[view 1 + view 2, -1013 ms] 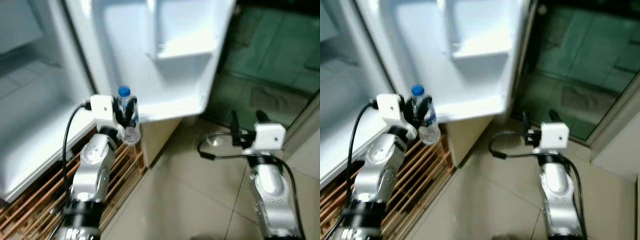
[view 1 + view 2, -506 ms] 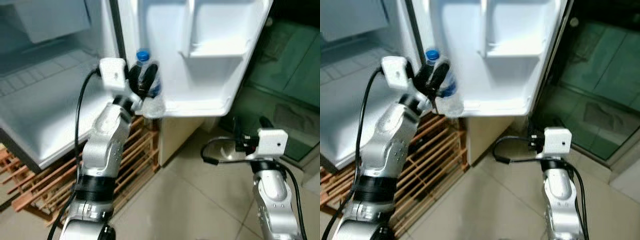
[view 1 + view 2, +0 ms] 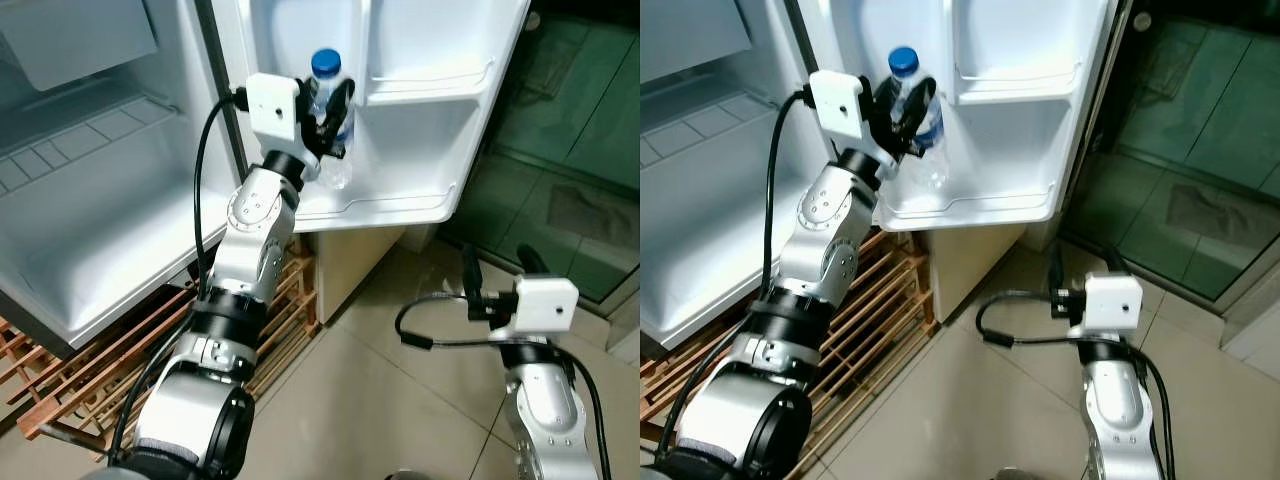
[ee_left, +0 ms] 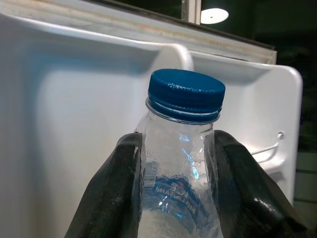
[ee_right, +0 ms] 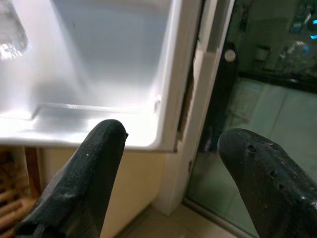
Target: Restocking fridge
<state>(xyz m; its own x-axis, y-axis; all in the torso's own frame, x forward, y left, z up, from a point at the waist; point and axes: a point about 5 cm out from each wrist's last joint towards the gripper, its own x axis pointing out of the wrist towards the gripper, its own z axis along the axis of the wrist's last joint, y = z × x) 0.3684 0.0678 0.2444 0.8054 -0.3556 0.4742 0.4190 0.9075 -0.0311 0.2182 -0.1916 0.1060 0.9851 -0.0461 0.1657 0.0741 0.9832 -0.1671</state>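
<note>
Water bottle (image 3: pixel 333 122) with a blue cap (image 4: pixel 186 94), clear and upright, sits clamped between the two black fingers (image 4: pixel 115 193) of the left claw (image 3: pixel 330 118), which is raised up to the inner side of the open fridge door (image 3: pixel 420 120). The bottle hangs just above the door's bottom shelf (image 3: pixel 380 205), toward its hinge end, with its base close over the shelf lip; whether it touches the shelf cannot be told. At about 2 o'clock from the bottle runs a narrower upper door shelf (image 3: pixel 430 85), white like the rest of the door lining. At 9 o'clock from the left claw the fridge interior (image 3: pixel 90 200) stands open, showing a pale ribbed floor. Beneath the fridge lies a wooden slatted pallet (image 3: pixel 110 370) on the beige tiled floor (image 3: pixel 360 400). The right claw (image 3: pixel 495 270) is held low at 5 o'clock from the door, its fingers (image 5: pixel 89 178) spread wide apart and holding nothing, pointing toward the door's outer edge. Behind it is a dark green glass panel (image 3: pixel 580 130).
</note>
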